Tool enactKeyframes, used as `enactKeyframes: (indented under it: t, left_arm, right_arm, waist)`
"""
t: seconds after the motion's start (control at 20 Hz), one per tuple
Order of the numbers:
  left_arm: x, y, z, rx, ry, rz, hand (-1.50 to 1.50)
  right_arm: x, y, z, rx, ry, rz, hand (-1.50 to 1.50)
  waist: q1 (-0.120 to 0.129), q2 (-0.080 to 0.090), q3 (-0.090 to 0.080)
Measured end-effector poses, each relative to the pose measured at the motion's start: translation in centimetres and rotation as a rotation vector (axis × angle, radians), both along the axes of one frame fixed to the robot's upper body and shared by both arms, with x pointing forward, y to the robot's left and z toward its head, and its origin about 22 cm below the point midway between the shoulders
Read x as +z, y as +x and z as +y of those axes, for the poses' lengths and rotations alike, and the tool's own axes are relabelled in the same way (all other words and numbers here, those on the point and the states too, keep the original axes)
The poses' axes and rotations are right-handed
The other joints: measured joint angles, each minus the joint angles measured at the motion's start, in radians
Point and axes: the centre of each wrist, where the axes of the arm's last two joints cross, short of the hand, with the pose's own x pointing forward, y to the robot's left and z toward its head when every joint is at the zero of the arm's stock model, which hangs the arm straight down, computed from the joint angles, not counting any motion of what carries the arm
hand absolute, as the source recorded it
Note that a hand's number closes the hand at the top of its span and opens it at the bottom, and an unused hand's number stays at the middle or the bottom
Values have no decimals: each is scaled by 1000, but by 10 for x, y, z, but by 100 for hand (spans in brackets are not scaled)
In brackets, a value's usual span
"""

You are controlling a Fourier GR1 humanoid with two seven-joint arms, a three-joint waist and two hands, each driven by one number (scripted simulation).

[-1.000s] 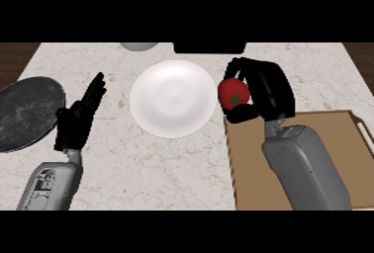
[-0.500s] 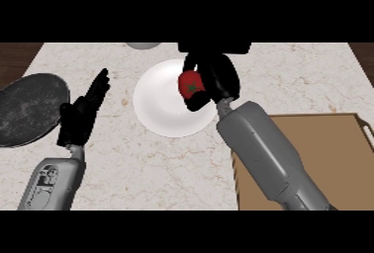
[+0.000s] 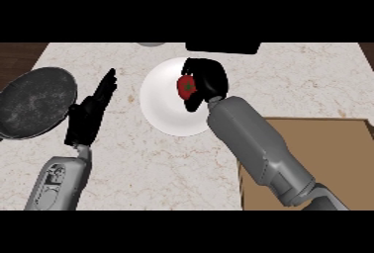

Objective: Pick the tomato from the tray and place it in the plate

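Right hand (image 3: pixel 208 84) curled around the round red tomato (image 3: pixel 187 86) over the white round plate (image 3: pixel 164 106); releasing off-centre risks it rolling off the rim.

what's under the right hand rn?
The white plate lies under the right hand, whose fingers curl round the tomato. The hand and forearm cover the plate's right side; whether the tomato touches the plate cannot be seen.

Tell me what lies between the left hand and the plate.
Nothing but bare counter: in the head view, the open left hand and the plate are separated by a strip of marbled top.
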Motion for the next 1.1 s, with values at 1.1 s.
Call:
enactKeyframes:
  t: [1.1]
  left_arm:
    - [-1, -3, 18, 36, 3, 2, 0]
  right_arm:
    - [-22, 7, -42, -174, 661, -94, -150]
  waist:
    - [-32, -7, 1]
